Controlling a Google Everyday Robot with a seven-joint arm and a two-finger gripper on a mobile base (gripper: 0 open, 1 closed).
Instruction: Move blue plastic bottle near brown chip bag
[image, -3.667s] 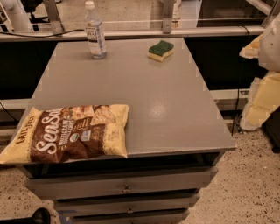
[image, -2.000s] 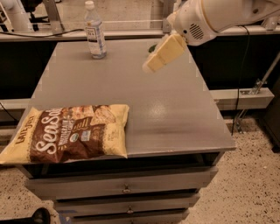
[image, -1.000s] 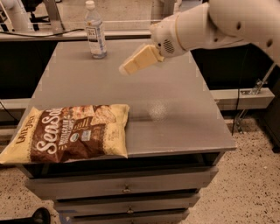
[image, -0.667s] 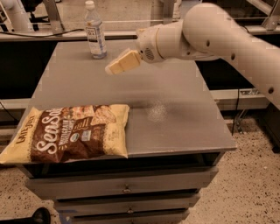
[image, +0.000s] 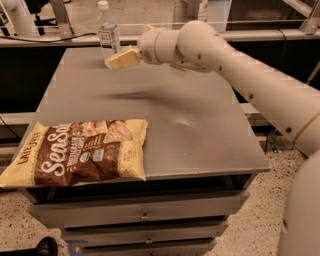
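Claw (image: 121, 57) is hovering over the far-left part of the counter (image: 200, 125), pointing left. I am not managing to tell whether it is spread or pressed together. The blue plastic bottle (image: 108, 31) is standing upright just beyond the tip and slightly left of it, long axis vertical; contact unclear. The brown chip bag (image: 80, 152) is lying flat at the near-left edge, well apart from the bottle. I am judging a short reach onward and leftward would bring me around the bottle.
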